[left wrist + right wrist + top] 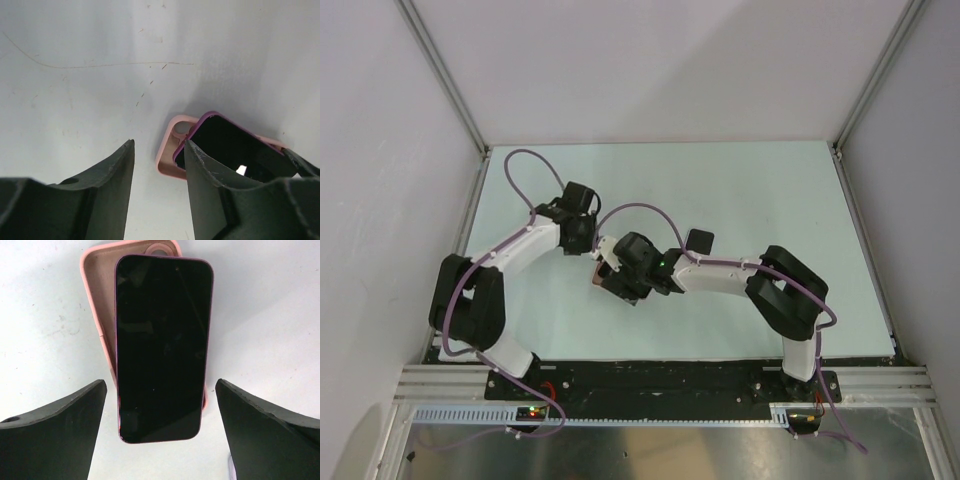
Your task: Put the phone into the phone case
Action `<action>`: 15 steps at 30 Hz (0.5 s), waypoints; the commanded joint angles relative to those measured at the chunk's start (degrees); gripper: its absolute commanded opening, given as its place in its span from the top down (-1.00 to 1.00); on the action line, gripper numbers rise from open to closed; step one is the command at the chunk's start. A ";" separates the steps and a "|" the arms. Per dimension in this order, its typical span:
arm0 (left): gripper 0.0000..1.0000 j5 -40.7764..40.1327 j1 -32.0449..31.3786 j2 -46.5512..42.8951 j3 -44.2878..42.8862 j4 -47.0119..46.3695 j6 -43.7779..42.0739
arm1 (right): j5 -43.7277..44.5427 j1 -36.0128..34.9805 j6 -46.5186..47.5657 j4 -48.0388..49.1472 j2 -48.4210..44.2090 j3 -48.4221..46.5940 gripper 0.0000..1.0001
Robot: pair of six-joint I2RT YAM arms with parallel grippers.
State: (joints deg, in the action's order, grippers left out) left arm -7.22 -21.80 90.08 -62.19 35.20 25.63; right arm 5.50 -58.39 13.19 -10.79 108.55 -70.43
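The phone (162,345), black with a thin purple edge, lies face up on the salmon-pink phone case (97,295). It sits askew, so the case's left rim and its top corner cutout show, and its near end overhangs the case. My right gripper (160,382) is open, its fingers wide on either side of the phone's near end and clear of it. My left gripper (159,142) is open over bare table, just beside the corner of the case (170,155) and phone (225,142). From above, both grippers meet at mid-table, with only a bit of pink case (594,280) showing.
The pale table (770,200) is walled by white panels on three sides, with metal posts (445,75) at the back corners. Both arm bases stand on the black rail (660,385) at the near edge. Purple cables loop above the arms.
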 commanded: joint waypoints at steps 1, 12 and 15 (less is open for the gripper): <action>-0.01 0.76 -0.49 2.53 -3.99 -0.72 1.72 | 1.27 0.41 -1.09 1.79 -2.84 -2.43 -0.92; 0.06 4.73 -2.41 14.10 -17.13 -1.70 0.97 | 3.26 3.15 -20.44 -6.15 -14.36 2.37 -0.79; 0.17 4.84 -4.55 16.85 -19.52 -2.00 1.63 | 1.72 3.23 -27.55 -7.96 -16.08 5.19 -0.58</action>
State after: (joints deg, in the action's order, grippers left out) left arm -4.05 -23.27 104.27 -78.00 34.48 26.15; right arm 7.51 -55.24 -2.46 -14.55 95.57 -68.49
